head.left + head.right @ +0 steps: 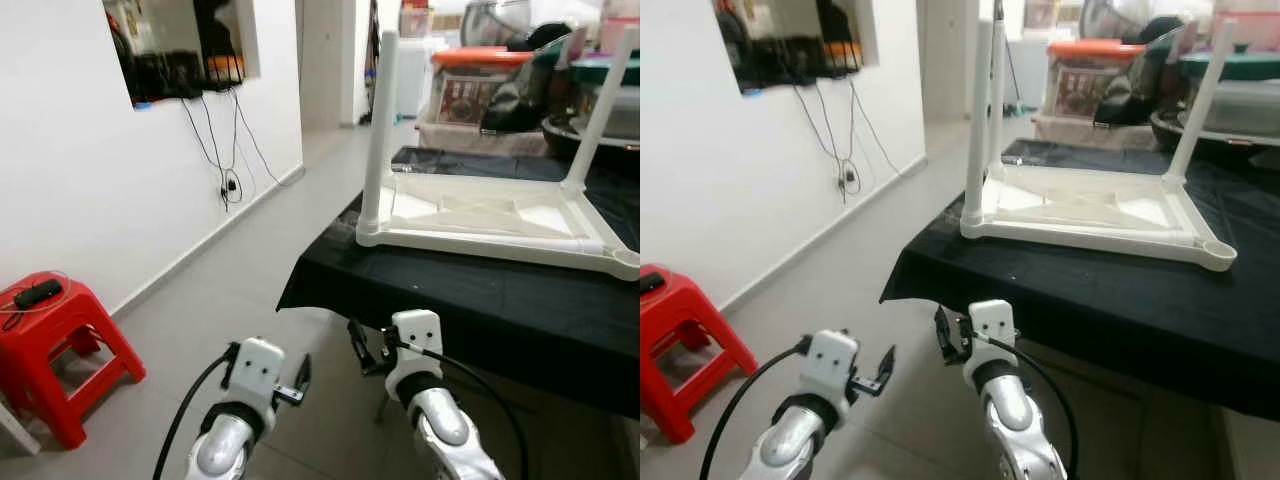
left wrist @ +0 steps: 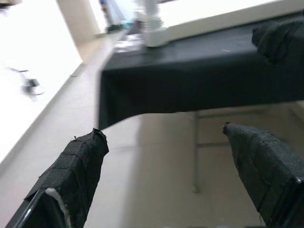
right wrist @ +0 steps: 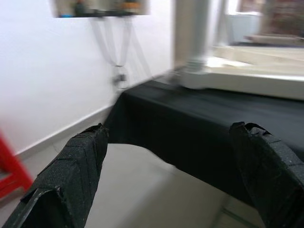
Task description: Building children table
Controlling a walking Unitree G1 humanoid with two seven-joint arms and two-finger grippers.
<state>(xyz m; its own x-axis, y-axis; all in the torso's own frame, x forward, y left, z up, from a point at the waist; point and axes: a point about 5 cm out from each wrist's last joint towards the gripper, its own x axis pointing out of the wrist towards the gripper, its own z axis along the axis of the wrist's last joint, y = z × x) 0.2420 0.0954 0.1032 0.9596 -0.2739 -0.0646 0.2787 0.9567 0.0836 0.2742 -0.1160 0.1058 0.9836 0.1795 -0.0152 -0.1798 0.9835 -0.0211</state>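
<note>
Grey floor tiles lie under both arms; left gripper and right gripper hang spread and empty. Beyond, on the black-clothed table, the upturned white children's table carries three legs; one corner socket looks unfilled

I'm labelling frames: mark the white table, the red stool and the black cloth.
white table (image 1: 480,215), left eye view, on its underside panel.
red stool (image 1: 60,310), left eye view, on its seat.
black cloth (image 1: 470,290), left eye view, on its top.
</note>
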